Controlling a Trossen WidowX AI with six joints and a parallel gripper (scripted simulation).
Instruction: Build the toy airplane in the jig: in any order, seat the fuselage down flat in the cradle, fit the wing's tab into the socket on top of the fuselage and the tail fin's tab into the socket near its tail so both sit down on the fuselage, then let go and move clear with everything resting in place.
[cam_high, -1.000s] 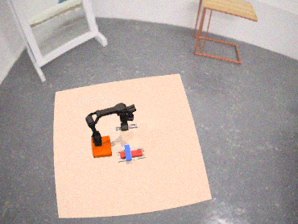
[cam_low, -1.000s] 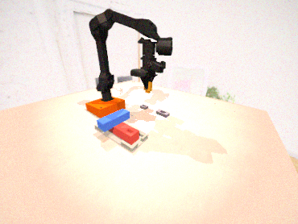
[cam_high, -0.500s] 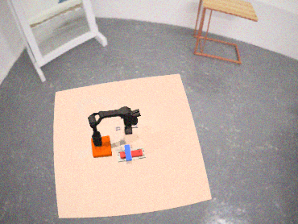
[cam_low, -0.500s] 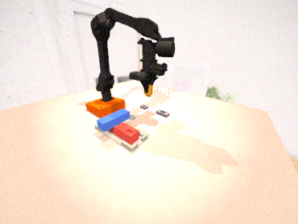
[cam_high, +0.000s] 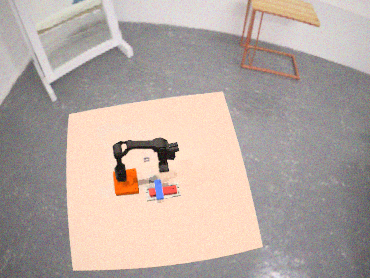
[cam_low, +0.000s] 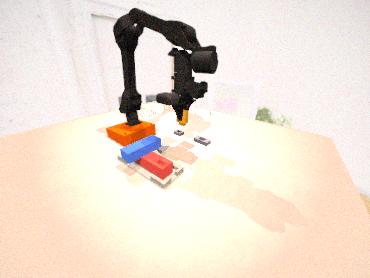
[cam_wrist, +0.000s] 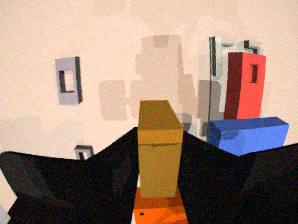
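While the wing lies crosswise over the fuselage, the gripper has its jaws pinching the ochre tail fin, up off the tabletop. Seen from the top, the orange base is nearest the left edge, and the fuselage lies in the pale cradle between that base and the right edge. The fuselage's open socket is at its end toward the right edge; the blue wing crosses it closer to the base. The wing looks settled on the red body, though the glare makes its last bit of seating hard to judge. Two small grey frames lie apart from the cradle: the larger one and the smaller one, the smaller sitting between the cradle and the top view's upper edge.
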